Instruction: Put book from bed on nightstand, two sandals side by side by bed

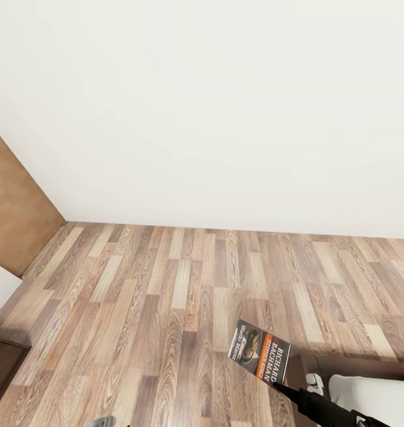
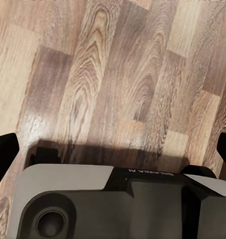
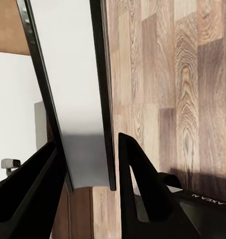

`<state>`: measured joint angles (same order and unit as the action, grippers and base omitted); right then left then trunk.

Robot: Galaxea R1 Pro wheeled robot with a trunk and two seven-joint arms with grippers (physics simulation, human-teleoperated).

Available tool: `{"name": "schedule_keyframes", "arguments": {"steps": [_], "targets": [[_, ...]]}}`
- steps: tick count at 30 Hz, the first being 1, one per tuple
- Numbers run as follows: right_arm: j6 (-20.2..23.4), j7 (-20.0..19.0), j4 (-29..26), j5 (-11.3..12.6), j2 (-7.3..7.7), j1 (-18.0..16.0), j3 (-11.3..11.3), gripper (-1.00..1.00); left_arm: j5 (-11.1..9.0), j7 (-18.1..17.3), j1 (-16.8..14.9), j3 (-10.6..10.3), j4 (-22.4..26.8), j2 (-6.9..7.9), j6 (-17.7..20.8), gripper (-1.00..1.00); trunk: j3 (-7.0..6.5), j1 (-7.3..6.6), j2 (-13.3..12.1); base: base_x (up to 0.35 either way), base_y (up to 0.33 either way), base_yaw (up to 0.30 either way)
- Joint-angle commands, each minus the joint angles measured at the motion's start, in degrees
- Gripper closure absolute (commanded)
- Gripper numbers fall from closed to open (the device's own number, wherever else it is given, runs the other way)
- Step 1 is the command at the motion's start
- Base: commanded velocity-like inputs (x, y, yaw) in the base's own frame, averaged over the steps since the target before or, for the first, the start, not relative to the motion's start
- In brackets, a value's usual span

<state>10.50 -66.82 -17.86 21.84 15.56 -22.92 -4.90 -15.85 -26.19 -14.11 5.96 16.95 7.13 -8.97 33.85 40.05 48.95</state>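
Fingers (image 3: 143, 194) of your right gripper (image 1: 280, 386) clamp the book (image 1: 259, 350) at five o'clock in the head view, held over the plank floor (image 1: 166, 308). Your left gripper's (image 2: 113, 149) fingers stand wide apart above the planks. Beyond, at twelve o'clock, the white wall (image 1: 225, 107).

White wall (image 1: 225, 107); brown panel (image 1: 15, 219)

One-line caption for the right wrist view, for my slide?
Right gripper clamps the book edge-on between its fingers, above the wood-plank floor.
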Motion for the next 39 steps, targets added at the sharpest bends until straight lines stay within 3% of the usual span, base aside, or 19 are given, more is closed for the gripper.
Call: {"name": "schedule_keyframes", "arguments": {"steps": [1,28,39], "targets": [[0.52,-0.15,0.11,0.26,0.0,-0.02,-0.11,1.0,-0.23,-0.42,-0.04,0.24,-0.08,-0.01,0.01,-1.0,-0.05,0.01,0.04,0.0,0.0,0.0],[0.38,-0.07,0.36,0.23,-0.02,-0.02,-0.11,1.0,-0.23,-0.44,-0.04,0.19,-0.1,-0.01,0.01,-1.0,-2.51,0.01,0.04,0.0,0.0,0.0],[0.34,-0.13,0.37,0.23,-0.06,-0.02,-0.11,1.0,-0.07,-0.44,-0.04,0.19,-1.5,-1.07,0.01,-1.0,-3.51,0.01,0.04,0.0,0.0,0.0]]}}
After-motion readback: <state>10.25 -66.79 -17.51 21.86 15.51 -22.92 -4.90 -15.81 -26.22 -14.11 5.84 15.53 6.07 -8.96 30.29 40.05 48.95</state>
